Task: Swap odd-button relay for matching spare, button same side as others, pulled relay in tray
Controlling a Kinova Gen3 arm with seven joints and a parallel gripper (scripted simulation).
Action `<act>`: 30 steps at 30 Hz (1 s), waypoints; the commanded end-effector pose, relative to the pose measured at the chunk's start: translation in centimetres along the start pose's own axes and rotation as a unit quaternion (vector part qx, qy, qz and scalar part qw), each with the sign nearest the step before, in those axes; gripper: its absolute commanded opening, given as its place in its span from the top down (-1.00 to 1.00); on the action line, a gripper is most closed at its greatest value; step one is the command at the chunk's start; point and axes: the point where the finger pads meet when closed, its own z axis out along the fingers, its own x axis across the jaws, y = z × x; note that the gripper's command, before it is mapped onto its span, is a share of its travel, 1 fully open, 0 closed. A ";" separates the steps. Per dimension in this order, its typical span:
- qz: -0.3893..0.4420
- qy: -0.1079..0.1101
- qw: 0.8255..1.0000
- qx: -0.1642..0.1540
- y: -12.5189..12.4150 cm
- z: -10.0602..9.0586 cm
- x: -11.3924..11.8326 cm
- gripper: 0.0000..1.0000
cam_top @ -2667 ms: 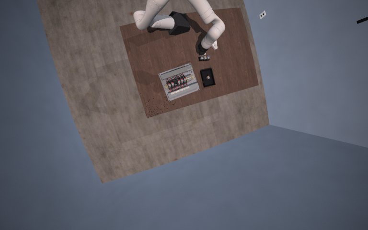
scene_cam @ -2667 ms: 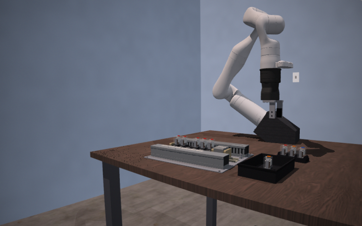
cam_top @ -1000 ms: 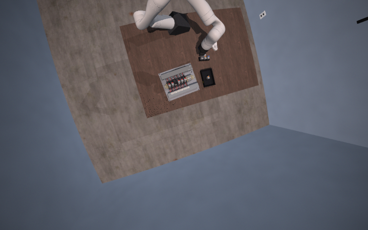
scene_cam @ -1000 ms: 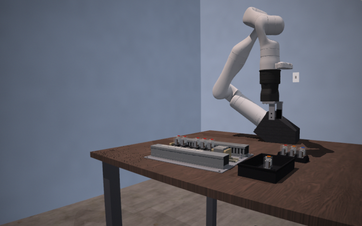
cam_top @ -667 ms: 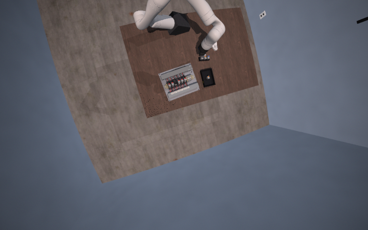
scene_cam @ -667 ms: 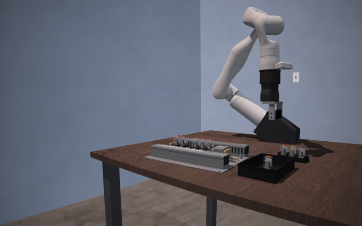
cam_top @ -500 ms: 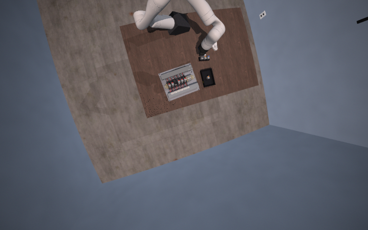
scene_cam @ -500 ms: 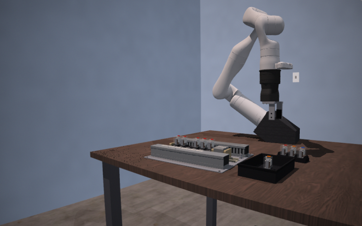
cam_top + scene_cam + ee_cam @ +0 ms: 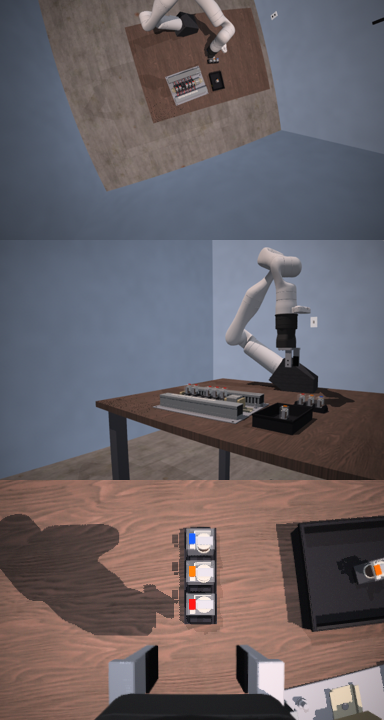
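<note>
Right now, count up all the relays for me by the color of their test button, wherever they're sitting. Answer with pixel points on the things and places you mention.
Red button relays: 6, five in the socket row (image 9: 208, 391) and one in the spare rack (image 9: 325, 410) (image 9: 201, 620)
Orange button relays: 2, one in the rack and one in the tray (image 9: 210, 82) (image 9: 271, 422) (image 9: 306, 580)
Blue button relays: 1, in the rack
Total: 9

Between your open grey two-finger gripper (image 9: 197, 662) at six o'clock and twelve, a black rectangular rack (image 9: 201, 589) holds blue-, orange- and red-buttoned relays; a black rectangular tray (image 9: 304, 582) sits at three.
</note>
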 end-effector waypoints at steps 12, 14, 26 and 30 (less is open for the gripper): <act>0.000 0.001 1.000 0.001 -3.6 1.7 0.2 -1.00; 0.000 0.001 1.000 0.001 -4.3 2.1 0.3 -1.00; -0.003 0.004 1.000 0.004 -5.1 2.3 0.4 -1.00; -0.002 0.002 1.000 0.002 -5.2 2.6 0.3 -1.00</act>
